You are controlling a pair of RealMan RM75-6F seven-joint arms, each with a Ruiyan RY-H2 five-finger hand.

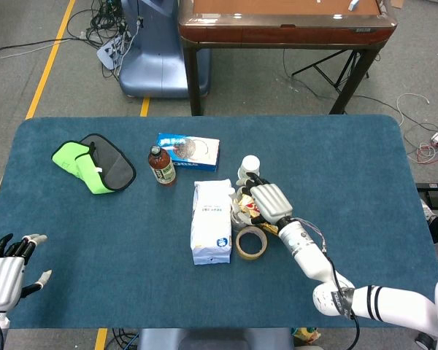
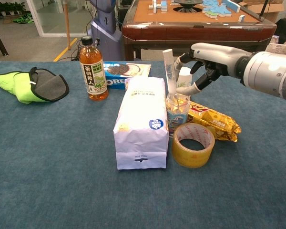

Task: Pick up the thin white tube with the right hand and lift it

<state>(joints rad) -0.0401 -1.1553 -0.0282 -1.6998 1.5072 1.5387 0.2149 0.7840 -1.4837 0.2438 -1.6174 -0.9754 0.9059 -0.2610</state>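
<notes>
The thin white tube (image 2: 168, 71) stands upright in a clear plastic cup (image 2: 177, 112), just right of a white paper bag (image 2: 142, 121). My right hand (image 2: 207, 59) hovers at the tube's right side. Its fingers (image 2: 182, 59) and thumb are spread toward the tube with a small gap, and nothing is gripped. In the head view the cup and the tube's top show just left of the right hand. My left hand (image 1: 7, 271) hovers open at the table's near left corner, far from everything.
A tape roll (image 2: 193, 144) and a yellow snack packet (image 2: 214, 121) lie beside the cup. A small white cup (image 2: 185, 76) stands behind the tube. Further left are an Oreo box (image 2: 126, 71), a tea bottle (image 2: 93, 69) and a green-grey cloth (image 2: 31, 85).
</notes>
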